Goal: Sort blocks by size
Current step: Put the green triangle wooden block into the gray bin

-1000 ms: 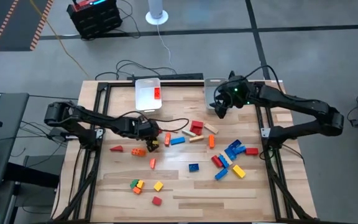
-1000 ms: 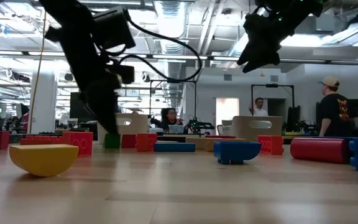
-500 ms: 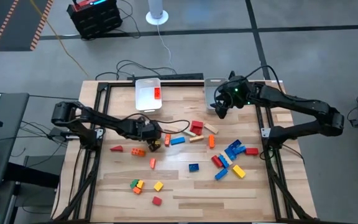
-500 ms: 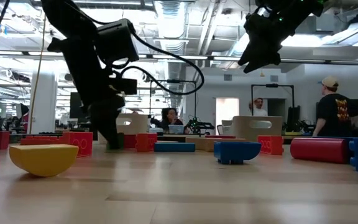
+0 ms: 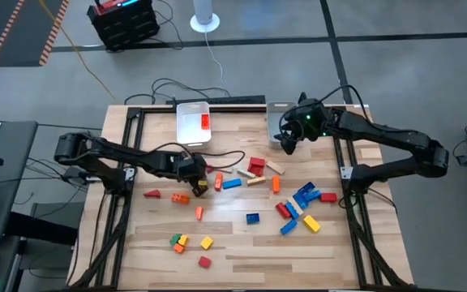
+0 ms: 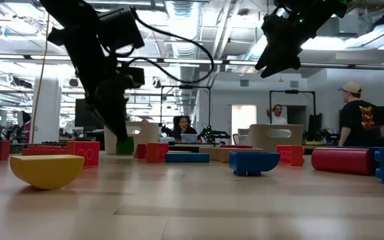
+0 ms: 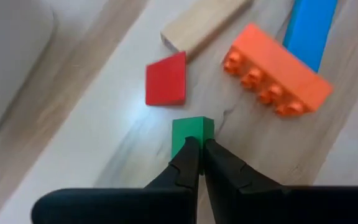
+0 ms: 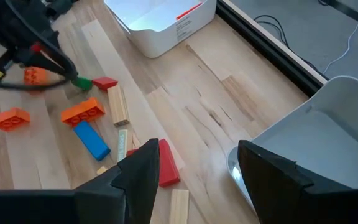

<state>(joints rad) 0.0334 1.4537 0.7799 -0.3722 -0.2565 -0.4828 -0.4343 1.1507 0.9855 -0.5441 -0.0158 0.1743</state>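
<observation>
The left gripper (image 7: 196, 151) is clenched on a small green block (image 7: 192, 132), its two dark fingers pinching the block's near edge — in the low view the block hangs just above the wooden table (image 5: 242, 243). A red square block (image 7: 166, 78), a tan bar (image 7: 204, 23), an orange studded brick (image 7: 276, 70) and a blue bar (image 7: 311, 30) lie just beyond it. The right gripper (image 8: 194, 171) hovers with its fingers spread apart and empty near the table's far edge, beside a clear bin (image 8: 328, 143). A second clear bin (image 5: 194, 122) at the far edge holds one red block (image 5: 205, 122). More blocks lie scattered over the table's middle and right — blue, red and yellow ones clustered near the right side (image 5: 302, 207).
</observation>
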